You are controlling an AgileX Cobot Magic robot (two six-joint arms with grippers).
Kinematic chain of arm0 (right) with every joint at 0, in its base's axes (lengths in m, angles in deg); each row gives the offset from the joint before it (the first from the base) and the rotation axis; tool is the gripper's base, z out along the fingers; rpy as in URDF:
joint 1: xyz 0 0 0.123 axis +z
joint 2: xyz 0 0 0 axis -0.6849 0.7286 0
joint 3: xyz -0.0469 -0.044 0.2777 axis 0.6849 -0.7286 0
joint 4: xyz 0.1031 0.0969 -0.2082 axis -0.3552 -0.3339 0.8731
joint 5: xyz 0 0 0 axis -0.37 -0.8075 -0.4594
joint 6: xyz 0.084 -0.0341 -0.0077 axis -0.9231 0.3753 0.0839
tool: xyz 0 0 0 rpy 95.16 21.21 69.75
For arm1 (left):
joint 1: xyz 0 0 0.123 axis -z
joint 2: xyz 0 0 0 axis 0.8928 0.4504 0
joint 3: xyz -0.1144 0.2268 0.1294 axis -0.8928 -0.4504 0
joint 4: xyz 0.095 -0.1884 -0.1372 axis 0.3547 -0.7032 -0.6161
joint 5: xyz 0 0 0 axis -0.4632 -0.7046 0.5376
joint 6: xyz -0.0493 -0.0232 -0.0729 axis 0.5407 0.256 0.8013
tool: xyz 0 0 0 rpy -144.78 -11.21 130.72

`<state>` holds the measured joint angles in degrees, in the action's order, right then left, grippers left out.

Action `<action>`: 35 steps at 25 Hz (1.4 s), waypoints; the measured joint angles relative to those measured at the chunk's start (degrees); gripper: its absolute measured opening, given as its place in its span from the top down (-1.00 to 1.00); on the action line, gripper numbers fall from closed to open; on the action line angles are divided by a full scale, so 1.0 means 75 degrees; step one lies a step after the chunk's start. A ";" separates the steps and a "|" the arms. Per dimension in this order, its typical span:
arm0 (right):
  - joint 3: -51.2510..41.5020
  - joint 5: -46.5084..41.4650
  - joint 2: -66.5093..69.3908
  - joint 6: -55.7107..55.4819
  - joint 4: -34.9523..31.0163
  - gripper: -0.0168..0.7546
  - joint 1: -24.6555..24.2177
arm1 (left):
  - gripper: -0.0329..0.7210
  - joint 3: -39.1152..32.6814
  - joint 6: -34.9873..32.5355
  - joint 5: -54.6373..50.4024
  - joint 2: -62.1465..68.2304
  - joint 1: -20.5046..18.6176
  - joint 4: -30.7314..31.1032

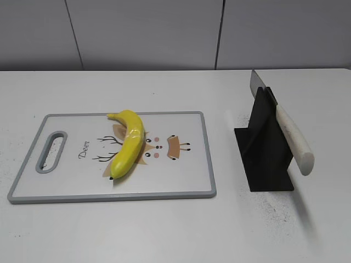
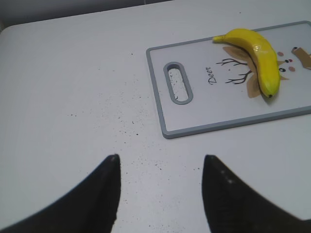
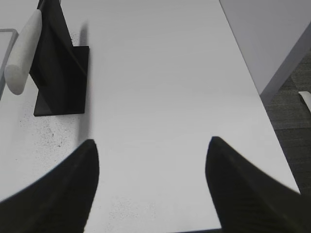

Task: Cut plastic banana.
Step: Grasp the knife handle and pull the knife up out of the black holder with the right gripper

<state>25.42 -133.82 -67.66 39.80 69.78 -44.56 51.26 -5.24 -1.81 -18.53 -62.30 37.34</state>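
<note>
While the left gripper (image 2: 160, 194) hovers with jaws spread over bare table (image 2: 73, 97) at the bottom of its wrist view, the plastic banana (image 1: 128, 142) lies slantwise on the cutting board (image 1: 71, 186), left of centre in the exterior view, across the printed deer; right of the board stands a black holder (image 1: 263, 148) with a white-handled knife (image 1: 293, 139) slotted in it. Lower in its own view, the right gripper (image 3: 153, 189) also hangs open, empty.
</note>
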 joint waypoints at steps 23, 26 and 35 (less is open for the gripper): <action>0.0000 0.0000 0.0000 0.0000 0.0000 -0.39 0.0000 | -0.46 0.0000 0.0000 0.0000 0.0000 0.0000 0.0000; 0.0000 0.0000 0.0000 0.0000 0.0000 -0.39 0.0000 | -0.46 0.0000 0.0000 0.0000 0.0000 0.0000 0.0000; 0.0000 0.0000 0.0000 0.0000 0.0000 -0.39 0.0000 | -0.58 0.0000 0.0000 0.0003 0.0000 0.0000 0.0000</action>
<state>25.42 -133.82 -67.66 39.80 69.78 -44.56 51.26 -5.24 -1.79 -18.53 -62.30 37.34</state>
